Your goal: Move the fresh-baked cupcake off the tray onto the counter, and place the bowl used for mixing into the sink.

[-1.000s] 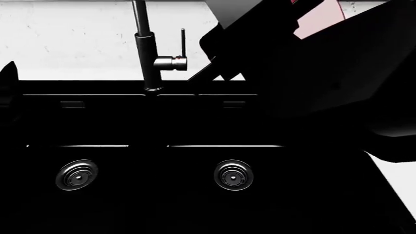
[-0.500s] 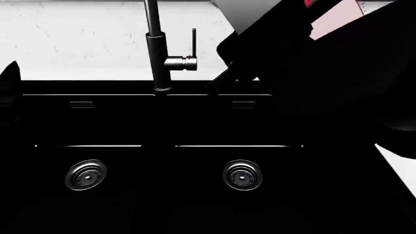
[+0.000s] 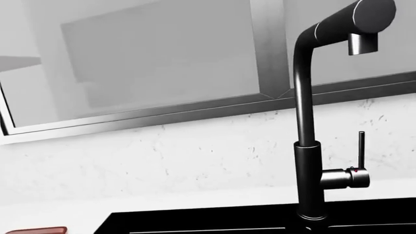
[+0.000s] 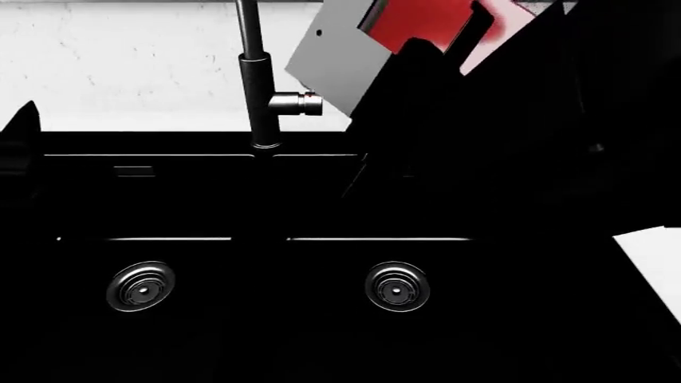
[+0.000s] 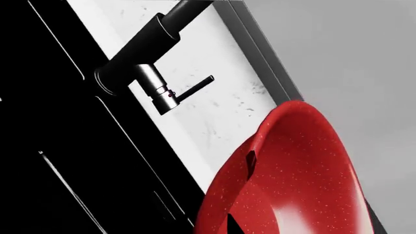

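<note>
Bowl (image 5: 293, 185) tilted above sink (image 4: 266, 263); no writing legible

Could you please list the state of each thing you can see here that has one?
Bowl: tilted on edge, held up above the sink, not yet in it.
Sink: both basins bare, drains open.
Faucet: upright, no water running.
Tray: flat on the counter beside the sink; only a corner shows.
Right end effector: gripping the bowl's rim.
Left end effector: out of view.
</note>
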Available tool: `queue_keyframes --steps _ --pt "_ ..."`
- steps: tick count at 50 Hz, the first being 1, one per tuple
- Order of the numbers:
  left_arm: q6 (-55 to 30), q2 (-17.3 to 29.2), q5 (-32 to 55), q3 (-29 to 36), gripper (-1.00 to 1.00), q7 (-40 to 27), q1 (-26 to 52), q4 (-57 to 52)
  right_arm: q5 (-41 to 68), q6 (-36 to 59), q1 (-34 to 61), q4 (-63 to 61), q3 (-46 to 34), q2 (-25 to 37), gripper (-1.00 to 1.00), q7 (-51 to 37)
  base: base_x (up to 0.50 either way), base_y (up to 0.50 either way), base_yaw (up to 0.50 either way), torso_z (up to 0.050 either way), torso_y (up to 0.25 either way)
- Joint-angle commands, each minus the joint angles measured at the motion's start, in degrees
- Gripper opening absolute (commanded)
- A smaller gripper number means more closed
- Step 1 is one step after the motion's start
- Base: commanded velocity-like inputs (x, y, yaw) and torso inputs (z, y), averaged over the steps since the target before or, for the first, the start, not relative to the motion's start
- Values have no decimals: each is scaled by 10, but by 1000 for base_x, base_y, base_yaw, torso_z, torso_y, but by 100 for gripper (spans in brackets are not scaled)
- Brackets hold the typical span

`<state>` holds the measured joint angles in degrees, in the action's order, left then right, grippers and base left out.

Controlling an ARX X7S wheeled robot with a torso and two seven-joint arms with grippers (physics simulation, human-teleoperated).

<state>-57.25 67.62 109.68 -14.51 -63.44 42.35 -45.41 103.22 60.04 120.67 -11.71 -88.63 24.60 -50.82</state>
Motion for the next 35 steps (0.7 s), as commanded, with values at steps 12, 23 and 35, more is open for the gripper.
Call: queue_keyframes --steps 12,23,35 --pt "-1 -3 -5 -12 100 7 -14 0 21 64 14 -12 -14 -30 -100 116 0 0 0 0 0" --pt "-5 -8 -9 -31 100 12 -34 -3 63 71 13 -25 -19 -40 -100 100 0 0 0 0 1" --pt "-7 -12 -17 -27 100 19 -35 0 60 73 0 -26 -22 -46 -100 107 0 0 0 0 0"
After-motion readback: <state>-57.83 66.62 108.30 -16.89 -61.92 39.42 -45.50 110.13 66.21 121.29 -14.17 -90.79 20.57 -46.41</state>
